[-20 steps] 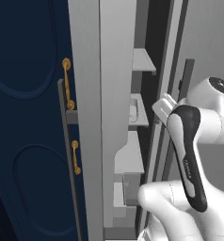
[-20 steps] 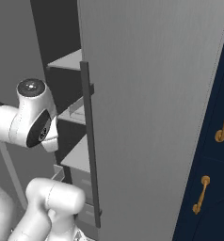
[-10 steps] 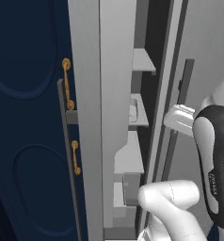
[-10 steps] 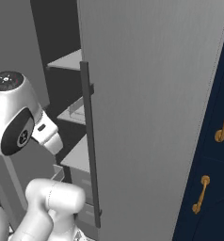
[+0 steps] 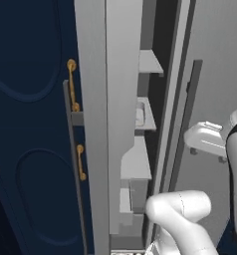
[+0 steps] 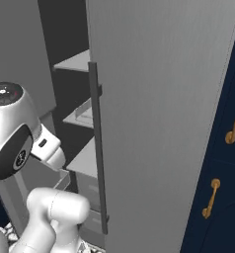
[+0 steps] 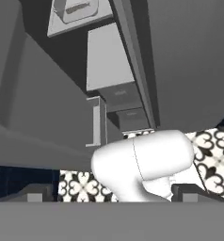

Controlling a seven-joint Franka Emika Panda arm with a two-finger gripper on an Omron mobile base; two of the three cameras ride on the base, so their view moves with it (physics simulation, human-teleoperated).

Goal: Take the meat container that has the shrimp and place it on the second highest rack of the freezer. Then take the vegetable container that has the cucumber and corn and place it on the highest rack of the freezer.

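The freezer (image 5: 123, 99) stands with its door (image 6: 159, 113) open, and flat pale-grey racks are stacked inside. The upper rack in sight (image 5: 150, 62) is bare. On the rack below it (image 5: 148, 119) sits a pale container (image 5: 139, 113), also seen as the container (image 6: 85, 112) and the container (image 7: 78, 9). I cannot tell what is in it. The shrimp, the cucumber, the corn and the vegetable container are out of view. My gripper (image 7: 111, 193) is open outside the freezer, in front of the racks. Its fingertips (image 7: 31, 193) stand wide apart with nothing held.
A navy cabinet (image 5: 36, 124) with gold handles (image 5: 73, 84) stands left of the freezer, and another navy cabinet (image 6: 223, 163) is beyond the door. The door's long dark handle (image 6: 97, 148) is close to my arm. Patterned floor tiles (image 7: 212, 150) lie below. Lower drawers (image 7: 125, 106) fill the freezer's base.
My arm has swung back out of the freezer opening, toward the door side and nearer the cameras. The gripper has stayed open and the container has not moved.
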